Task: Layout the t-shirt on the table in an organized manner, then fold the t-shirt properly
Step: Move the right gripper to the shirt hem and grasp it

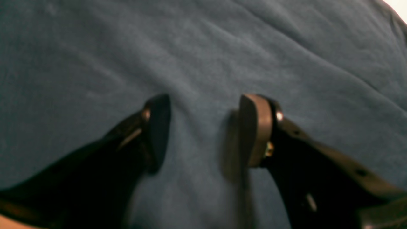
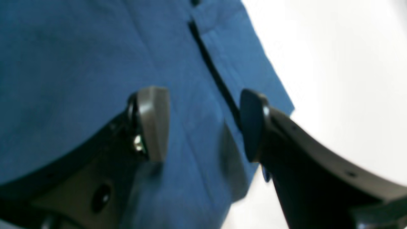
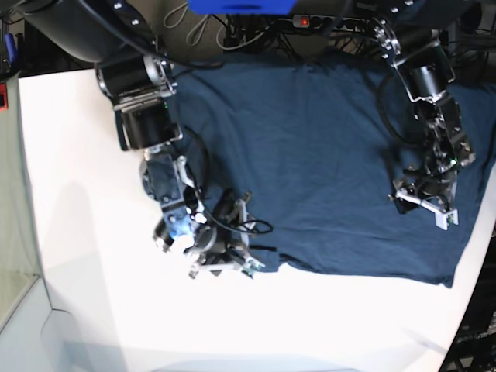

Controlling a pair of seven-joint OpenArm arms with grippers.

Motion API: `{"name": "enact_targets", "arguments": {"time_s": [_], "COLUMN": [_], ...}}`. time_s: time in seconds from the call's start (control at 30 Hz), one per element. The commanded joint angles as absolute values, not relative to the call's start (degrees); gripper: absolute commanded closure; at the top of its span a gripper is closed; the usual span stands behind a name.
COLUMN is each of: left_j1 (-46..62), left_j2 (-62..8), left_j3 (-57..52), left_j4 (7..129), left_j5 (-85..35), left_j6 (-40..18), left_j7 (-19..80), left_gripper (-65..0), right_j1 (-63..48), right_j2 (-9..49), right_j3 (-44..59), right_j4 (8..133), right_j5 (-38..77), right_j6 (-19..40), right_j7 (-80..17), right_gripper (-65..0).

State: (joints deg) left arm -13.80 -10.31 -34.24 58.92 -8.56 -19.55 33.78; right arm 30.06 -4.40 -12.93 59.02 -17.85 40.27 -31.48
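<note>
A: Where does the t-shirt [image 3: 325, 155] lie?

B: Spread over the upper right part of the white desk [image 3: 85, 256], from about twelve o'clock round to four o'clock, with its near hem running across the lower part of the base view. It looks mostly flat, with soft creases; I would judge the laying-out nearly done and the folding not yet begun.

A: And the end effectors?

B: The right end effector [image 2: 203, 124] sits at about seven o'clock, over the shirt's near left corner, with its fingers apart and nothing between them. Its wrist view shows a dark seam or fold line running between the fingers, and the cloth edge with bare desk just beyond. The left end effector [image 1: 203, 133] is at about three o'clock, over the shirt's right side, fingers also apart, hovering over plain wrinkled cloth and gripping nothing.

A: How should the step be done well?

B: I'd lower each end effector straight onto an edge, not mid-panel, so that the pinch takes both layers. The left one seems too far inside the cloth; it should probably move out to the hem or side seam first. Then lift both together, evenly, to keep the fold line straight.
</note>
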Motion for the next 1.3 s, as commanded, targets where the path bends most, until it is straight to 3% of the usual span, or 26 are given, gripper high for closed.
{"name": "enact_targets", "arguments": {"time_s": [0.0,0.77,1.17,1.27], "left_j1": [-13.85,-12.79,-12.79,-12.79], "left_j2": [-10.68,-10.68,-10.68,-10.68], "left_j3": [-34.15,-34.15,-34.15,-34.15], "left_j4": [59.21,59.21,59.21,59.21], "left_j5": [-7.96,-8.13,-7.96,-7.87], "left_j6": [-19.38,-19.47,-19.47,-19.47], "left_j7": [35.74,35.65,35.65,35.65], "left_gripper": [-34.1,-34.1,-34.1,-34.1], "right_j1": [32.92,33.45,33.89,33.89], "right_j2": [-4.53,0.66,0.66,0.48], "right_j3": [-12.88,-12.88,-12.88,-12.88], "right_j4": [58.42,49.10,47.60,47.43], "right_j5": [-17.19,-17.19,-17.19,-17.19], "right_j6": [40.00,40.00,27.30,26.95], "right_j7": [-28.62,-11.30,-10.07,-10.07], "right_gripper": [-35.8,-35.8,-35.8,-35.8]}}
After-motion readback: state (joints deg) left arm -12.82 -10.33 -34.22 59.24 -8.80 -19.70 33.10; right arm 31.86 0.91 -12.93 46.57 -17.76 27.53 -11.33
